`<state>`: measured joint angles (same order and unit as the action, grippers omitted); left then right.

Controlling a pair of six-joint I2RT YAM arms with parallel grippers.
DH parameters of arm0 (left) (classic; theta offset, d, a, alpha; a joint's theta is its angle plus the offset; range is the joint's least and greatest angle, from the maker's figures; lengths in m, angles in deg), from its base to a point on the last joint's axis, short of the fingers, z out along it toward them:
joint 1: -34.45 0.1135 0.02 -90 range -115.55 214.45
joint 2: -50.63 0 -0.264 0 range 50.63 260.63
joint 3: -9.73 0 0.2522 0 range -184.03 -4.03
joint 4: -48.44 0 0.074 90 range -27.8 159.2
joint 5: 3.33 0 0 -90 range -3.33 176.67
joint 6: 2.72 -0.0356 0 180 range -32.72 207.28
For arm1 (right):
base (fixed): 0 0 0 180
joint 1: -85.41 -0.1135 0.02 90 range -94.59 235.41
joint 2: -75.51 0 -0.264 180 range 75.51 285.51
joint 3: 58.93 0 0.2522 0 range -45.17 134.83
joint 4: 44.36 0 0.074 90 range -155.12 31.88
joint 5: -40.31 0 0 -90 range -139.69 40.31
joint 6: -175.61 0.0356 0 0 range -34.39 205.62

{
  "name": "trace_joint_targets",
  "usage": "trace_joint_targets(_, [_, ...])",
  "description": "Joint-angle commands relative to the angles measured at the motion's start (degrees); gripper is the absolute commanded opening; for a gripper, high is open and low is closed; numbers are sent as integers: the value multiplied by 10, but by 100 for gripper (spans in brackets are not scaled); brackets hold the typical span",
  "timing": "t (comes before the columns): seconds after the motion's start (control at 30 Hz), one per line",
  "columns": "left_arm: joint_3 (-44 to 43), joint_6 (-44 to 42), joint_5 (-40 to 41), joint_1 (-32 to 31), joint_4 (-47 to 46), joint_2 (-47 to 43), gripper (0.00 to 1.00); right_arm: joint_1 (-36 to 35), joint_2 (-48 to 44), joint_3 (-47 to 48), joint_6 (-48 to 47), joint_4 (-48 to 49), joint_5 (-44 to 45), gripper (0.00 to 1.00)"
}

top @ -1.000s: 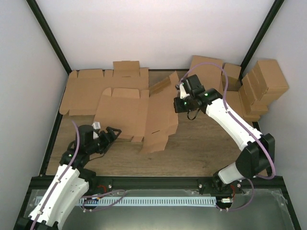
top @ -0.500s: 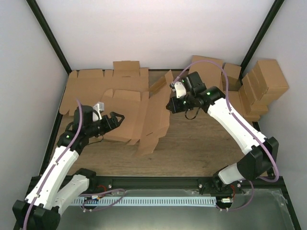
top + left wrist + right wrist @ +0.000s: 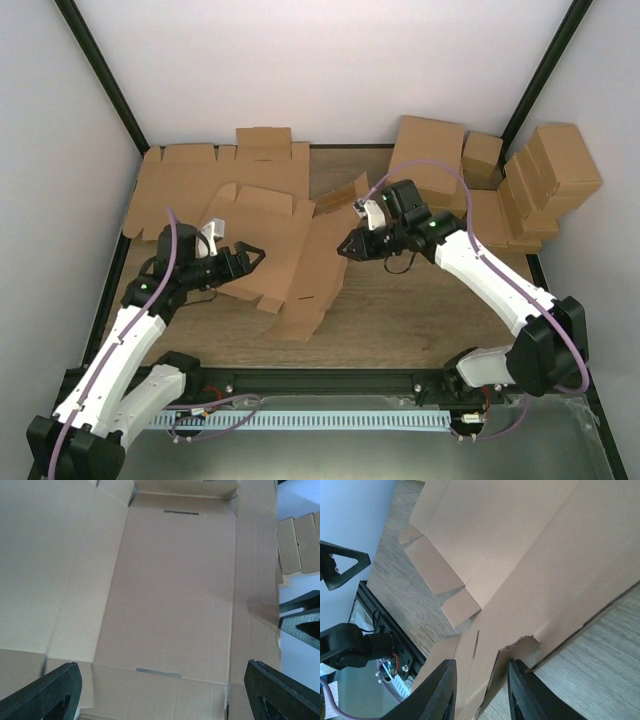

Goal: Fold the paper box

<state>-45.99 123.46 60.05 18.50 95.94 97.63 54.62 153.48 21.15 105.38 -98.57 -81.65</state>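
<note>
The paper box (image 3: 295,250) is a flat brown blank with creases and flaps, lying slanted in the middle of the table. It fills the left wrist view (image 3: 170,590), where two slots show. My left gripper (image 3: 256,258) hovers over its left part, its jaws wide open (image 3: 165,702) with nothing between them. My right gripper (image 3: 344,249) sits at the blank's right edge. In the right wrist view a torn cardboard edge (image 3: 540,640) passes between its parted fingers (image 3: 481,692), which are not pressing on it.
More flat blanks (image 3: 190,185) are stacked at the back left. Closed brown boxes (image 3: 555,165) are piled at the back right, also seen in the left wrist view (image 3: 300,542). Black frame posts (image 3: 100,70) stand at both back corners. Bare wood (image 3: 420,310) lies in front of the right arm.
My right gripper has opened, moved left and down, and the raised flap still stands up. My left gripper has advanced over the blank's left part. The blank has shifted toward the front.
</note>
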Motion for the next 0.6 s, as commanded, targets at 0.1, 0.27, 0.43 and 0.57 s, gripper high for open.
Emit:
trace_joint_targets(0.1, [8,-14,-15,-24,-6,-9,92,-3,-62,-84,80,94,1,36])
trace_joint_targets(0.27, [6,-11,19,-81,-13,12,92,-2,-103,-132,116,120,30,50])
trace_joint_targets(0.43, [-26,-5,93,-195,-27,44,92,-1,-107,-166,147,154,-15,50])
trace_joint_targets(0.57, [-59,-8,150,-280,-28,83,92,-1,-107,-182,163,178,-28,49])
